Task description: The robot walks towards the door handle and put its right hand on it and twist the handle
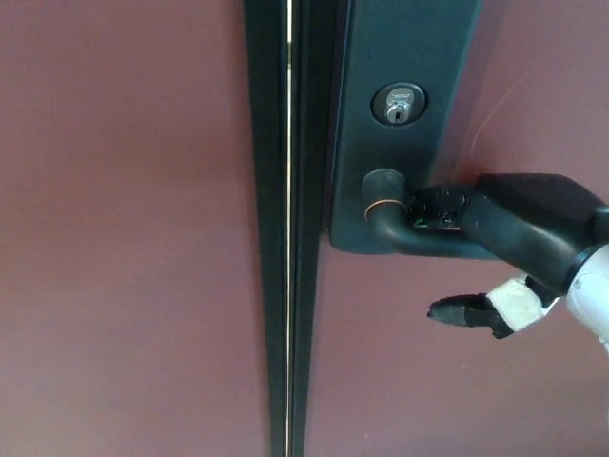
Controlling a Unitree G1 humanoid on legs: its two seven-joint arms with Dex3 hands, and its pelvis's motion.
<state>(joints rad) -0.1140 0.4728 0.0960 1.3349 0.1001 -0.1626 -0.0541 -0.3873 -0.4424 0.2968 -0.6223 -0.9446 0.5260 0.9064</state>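
A dark lever door handle (419, 240) sticks out to the right from a black plate (400, 57) on the maroon door, just under a round keyhole (399, 103). My right hand (519, 233) comes in from the right and lies on top of the lever, its two fingers (433, 208) reaching over it near the pivot. The thumb (461, 309) is spread below the lever with a clear gap, so the hand does not clamp it. The lever looks about level. My left hand does not show.
A dark vertical door edge (288, 228) with a thin bright strip runs down the picture left of the plate. Maroon door panels (124, 238) fill both sides.
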